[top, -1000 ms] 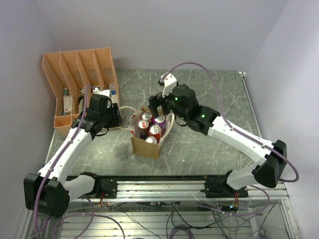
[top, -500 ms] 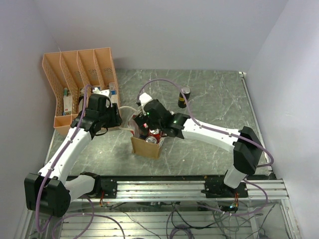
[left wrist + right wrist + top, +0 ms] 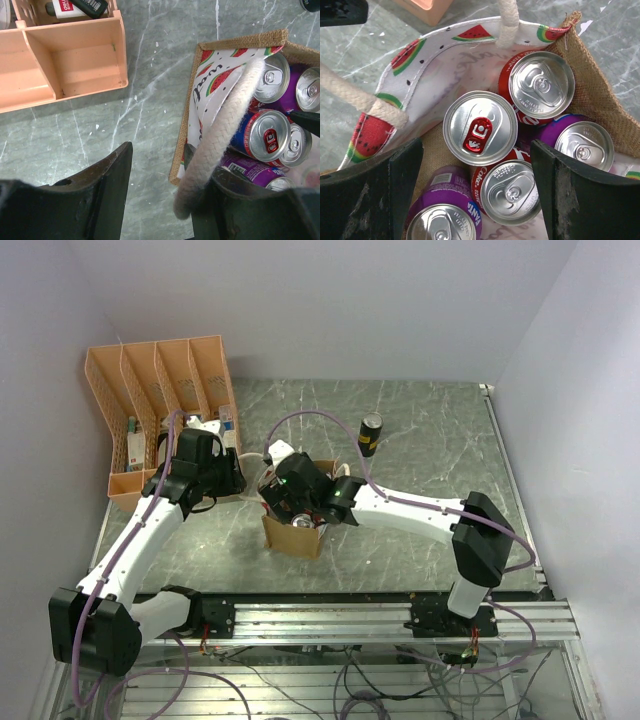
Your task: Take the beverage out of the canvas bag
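Note:
The tan canvas bag (image 3: pixel 292 537) stands open at the table's middle left, with several cans inside. In the right wrist view the bag (image 3: pixel 592 85) holds a silver-topped can with a red tab (image 3: pixel 480 127), two red Coke cans (image 3: pixel 541 85) and two purple Fanta cans (image 3: pixel 442 220). My right gripper (image 3: pixel 476 145) is open just above them, straddling the red-tab can and the lower Coke can (image 3: pixel 512 192). My left gripper (image 3: pixel 157 147) is open at the bag's left wall (image 3: pixel 182 150). A cream rope handle (image 3: pixel 220 135) lies over its right finger (image 3: pixel 225 200).
An orange slotted file rack (image 3: pixel 160 400) stands at the back left, close to my left arm. A black can (image 3: pixel 371 433) stands upright on the table behind the bag. The table's right edge rail (image 3: pixel 510 470) runs along the right.
My right arm has swung left and down until its gripper hangs over the bag's mouth. The black can behind it has come into view. My left arm has not moved.

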Controlling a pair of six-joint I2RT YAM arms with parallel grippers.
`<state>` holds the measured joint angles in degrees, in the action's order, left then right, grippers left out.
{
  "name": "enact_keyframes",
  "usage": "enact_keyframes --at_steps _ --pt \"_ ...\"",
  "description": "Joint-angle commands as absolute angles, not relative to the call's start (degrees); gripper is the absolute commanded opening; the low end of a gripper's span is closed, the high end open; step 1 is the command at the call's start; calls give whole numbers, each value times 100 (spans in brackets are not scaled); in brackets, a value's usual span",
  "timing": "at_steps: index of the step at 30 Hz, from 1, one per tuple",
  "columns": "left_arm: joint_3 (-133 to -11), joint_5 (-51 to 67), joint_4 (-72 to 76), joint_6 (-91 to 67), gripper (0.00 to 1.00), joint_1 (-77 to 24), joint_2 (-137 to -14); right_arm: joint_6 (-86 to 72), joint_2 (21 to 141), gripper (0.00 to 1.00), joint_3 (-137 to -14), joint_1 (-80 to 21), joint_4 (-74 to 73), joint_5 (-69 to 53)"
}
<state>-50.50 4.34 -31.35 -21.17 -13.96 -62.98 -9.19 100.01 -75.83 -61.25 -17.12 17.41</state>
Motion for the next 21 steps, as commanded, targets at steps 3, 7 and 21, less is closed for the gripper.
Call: enact_keyframes --at_steps 3,7,21 --pt "-5005 593 -3039 -2041 57 -1351 -6197 -1020 10262 86 -7557 -6154 -1532 2026" --pt "-5004 583 -3043 -2040 57 -1348 -6214 -1007 10547 80 -7792 -6160 -1582 2207" --pt "-4996 563 -3042 -2048 57 -1350 -6229 -908 10810 67 -7946 -6163 -1432 2403"
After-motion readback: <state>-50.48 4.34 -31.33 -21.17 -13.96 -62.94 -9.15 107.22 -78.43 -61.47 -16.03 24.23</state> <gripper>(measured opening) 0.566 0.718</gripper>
